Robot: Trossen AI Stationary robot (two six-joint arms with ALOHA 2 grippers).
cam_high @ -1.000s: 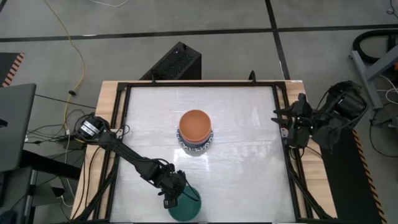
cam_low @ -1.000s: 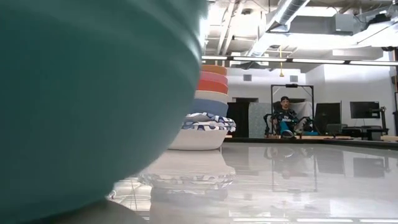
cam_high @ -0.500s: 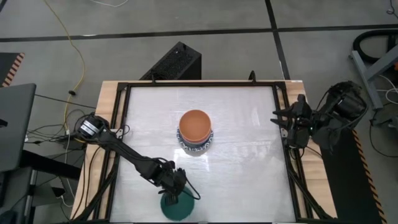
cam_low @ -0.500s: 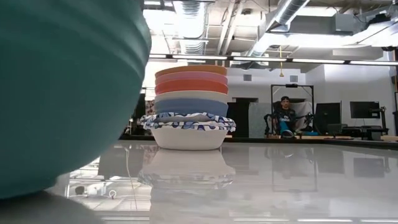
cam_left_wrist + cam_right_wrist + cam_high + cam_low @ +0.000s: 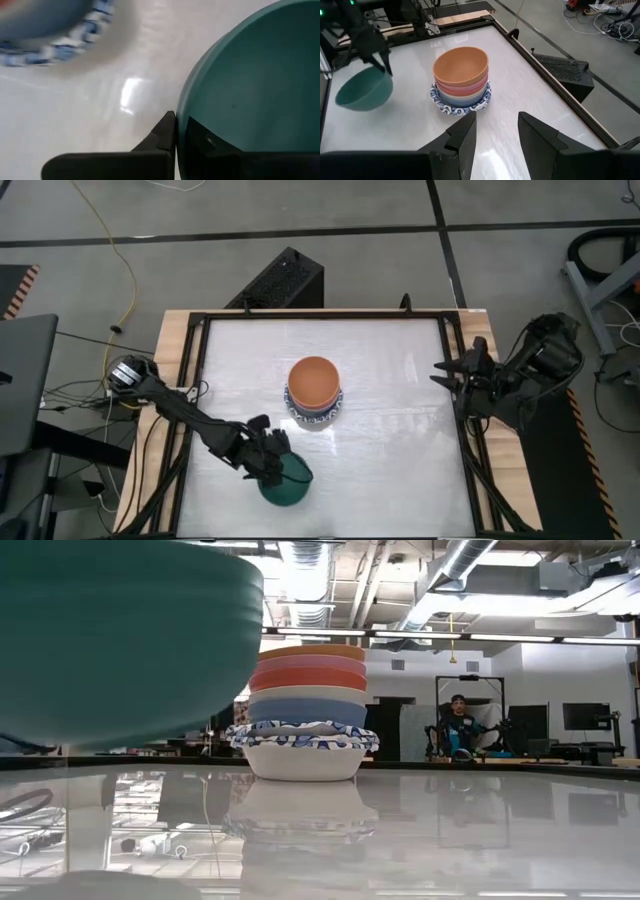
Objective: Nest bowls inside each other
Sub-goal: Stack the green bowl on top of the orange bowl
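Now left gripper [image 5: 272,464] clenched on dark green bowl [image 5: 285,483] rim, bowl lifted off table [image 5: 400,430].

Stack of bowls [image 5: 461,82] mid-table [image 5: 530,95], orange on top; green bowl [image 5: 364,90] off the table in left tool [image 5: 379,59].

I see even, bright overhead light across the white surface [image 5: 390,380], with soft glare patches on its gloss. In the low view, ceiling strip lights [image 5: 450,637] shine and the surface mirrors the stack of bowls [image 5: 305,710] clearly. The dark green bowl [image 5: 120,640] looms huge and soft-edged there, out of focus. My left wrist view is blurred on the patterned rim [image 5: 55,35], with one bright glint [image 5: 131,92] on the surface.
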